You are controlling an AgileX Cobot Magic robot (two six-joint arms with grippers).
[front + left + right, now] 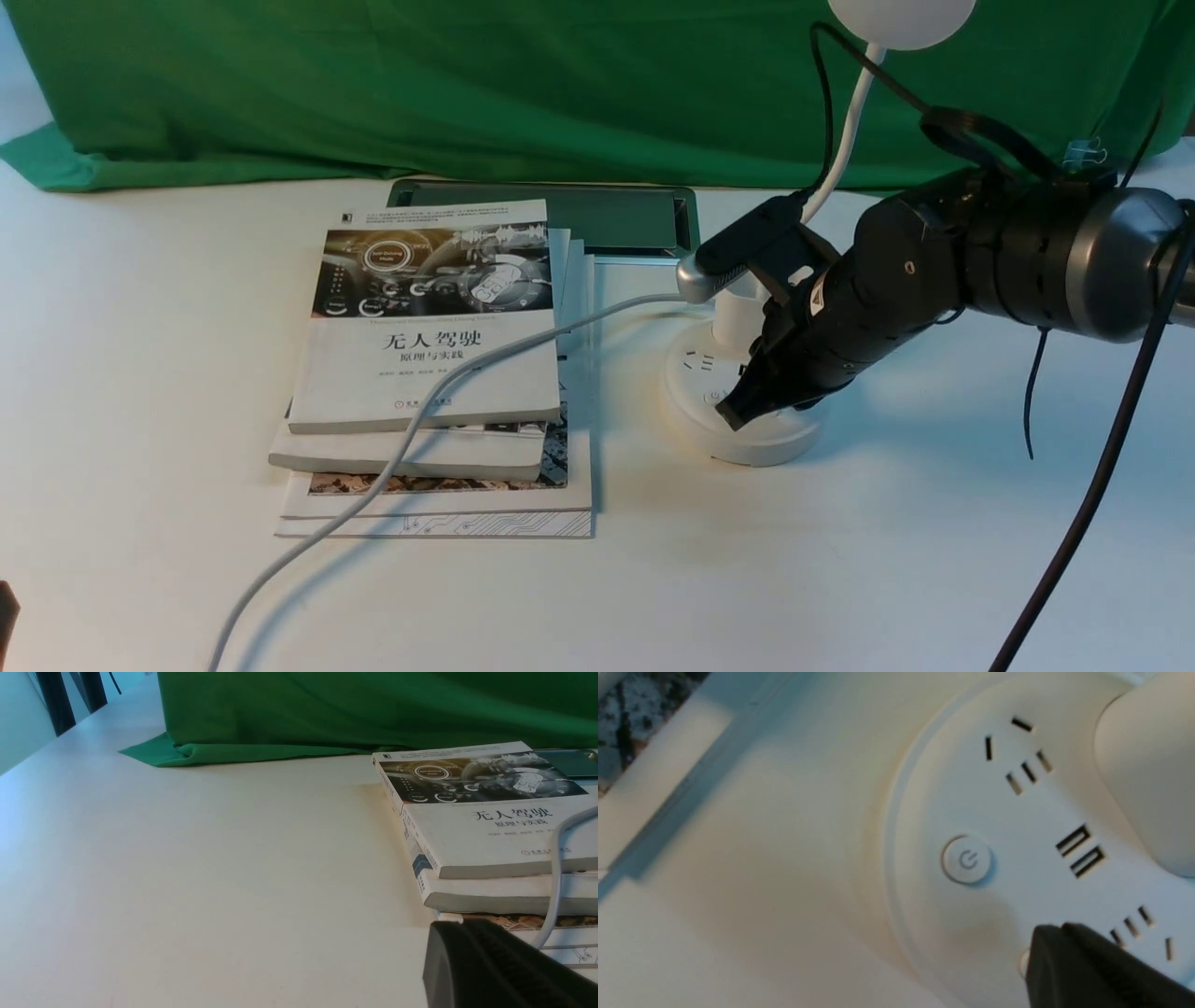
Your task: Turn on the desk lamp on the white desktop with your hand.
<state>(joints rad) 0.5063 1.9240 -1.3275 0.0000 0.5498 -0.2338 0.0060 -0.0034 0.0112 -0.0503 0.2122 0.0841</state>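
Note:
The white desk lamp stands on the white desktop (840, 569), with its round disc base (761, 446), cup holder (738, 322), thin gooseneck (850, 121) and round head (901, 19). My right gripper (733, 417), the hand, is shut, and its tapered tip rests on the front of the base. In the right wrist view the tip (1046, 935) covers most of a small round button (1023, 963). The power button (968, 860) beside it is uncovered. My left gripper (444, 933) sits low over the desktop near the books, its fingers together with nothing in them.
A stack of books (429, 373) lies left of the lamp, with a grey cable (392, 457) running across it to the front edge. A dark flat panel (560, 217) lies behind the books. Green cloth (467, 84) hangs at the back. Black arm cables (1092, 485) trail at the right.

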